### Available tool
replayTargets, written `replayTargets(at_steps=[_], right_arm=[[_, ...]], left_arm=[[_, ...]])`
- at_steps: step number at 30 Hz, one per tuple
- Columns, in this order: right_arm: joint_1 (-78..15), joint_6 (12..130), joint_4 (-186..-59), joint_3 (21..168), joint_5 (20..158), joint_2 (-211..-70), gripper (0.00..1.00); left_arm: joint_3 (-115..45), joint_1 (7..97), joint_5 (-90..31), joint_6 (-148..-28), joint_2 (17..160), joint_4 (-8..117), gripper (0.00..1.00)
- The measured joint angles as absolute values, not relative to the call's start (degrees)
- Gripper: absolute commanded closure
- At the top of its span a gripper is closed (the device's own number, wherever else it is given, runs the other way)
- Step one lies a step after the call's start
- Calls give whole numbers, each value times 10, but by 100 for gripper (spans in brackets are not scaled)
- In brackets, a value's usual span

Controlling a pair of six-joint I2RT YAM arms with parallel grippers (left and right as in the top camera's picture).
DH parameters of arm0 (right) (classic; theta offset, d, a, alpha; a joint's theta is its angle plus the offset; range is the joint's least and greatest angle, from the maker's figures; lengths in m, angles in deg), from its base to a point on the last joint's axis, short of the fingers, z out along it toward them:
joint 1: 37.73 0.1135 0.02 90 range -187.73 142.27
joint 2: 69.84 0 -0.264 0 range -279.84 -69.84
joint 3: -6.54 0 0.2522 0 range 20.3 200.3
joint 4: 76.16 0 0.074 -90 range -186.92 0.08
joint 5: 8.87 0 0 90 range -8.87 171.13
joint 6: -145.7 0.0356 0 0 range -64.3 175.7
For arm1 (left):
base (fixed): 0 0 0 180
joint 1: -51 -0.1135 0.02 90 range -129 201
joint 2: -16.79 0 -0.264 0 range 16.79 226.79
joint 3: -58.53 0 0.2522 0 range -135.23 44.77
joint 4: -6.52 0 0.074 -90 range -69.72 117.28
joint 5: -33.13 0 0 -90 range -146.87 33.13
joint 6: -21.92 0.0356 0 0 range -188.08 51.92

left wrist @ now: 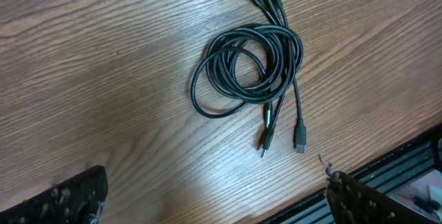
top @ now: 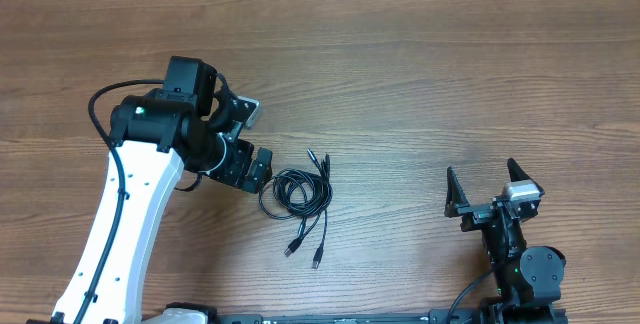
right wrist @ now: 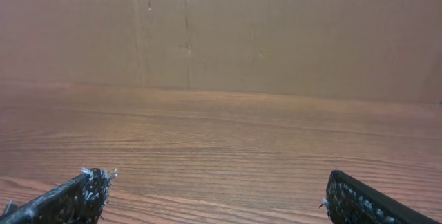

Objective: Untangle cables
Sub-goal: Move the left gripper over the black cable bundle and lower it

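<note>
**Location:** The cables [left wrist: 293, 44] lie as one loose coil on the counter [top: 420, 84], centre-left. Their plug ends [left wrist: 300, 144] splay out beyond the loops at two sides.

**Hands:** The left hand [top: 262, 167] hovers just beside the coil, jaws wide apart, holding nothing. The right hand [top: 487, 186] sits well apart to the right, also spread and empty.

**Handling:** Judged light, limp and thin, so likely to drag and slide rather than lift cleanly. The best hold is a free plug end or a single outer loop, not the overlapped bundle.
</note>
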State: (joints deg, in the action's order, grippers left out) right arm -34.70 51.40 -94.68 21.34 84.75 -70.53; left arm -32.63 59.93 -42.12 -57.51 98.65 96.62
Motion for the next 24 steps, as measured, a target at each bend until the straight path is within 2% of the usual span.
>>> replayTargets(at_steps=[15,24], right_arm=[[-347,514,-947,213,847,-705,0],[-347,514,-947,213,847,-705,0]], left_arm=[[-326,606,-388,-573,995,966,1],[-326,668,-385,-504,995,970,1]])
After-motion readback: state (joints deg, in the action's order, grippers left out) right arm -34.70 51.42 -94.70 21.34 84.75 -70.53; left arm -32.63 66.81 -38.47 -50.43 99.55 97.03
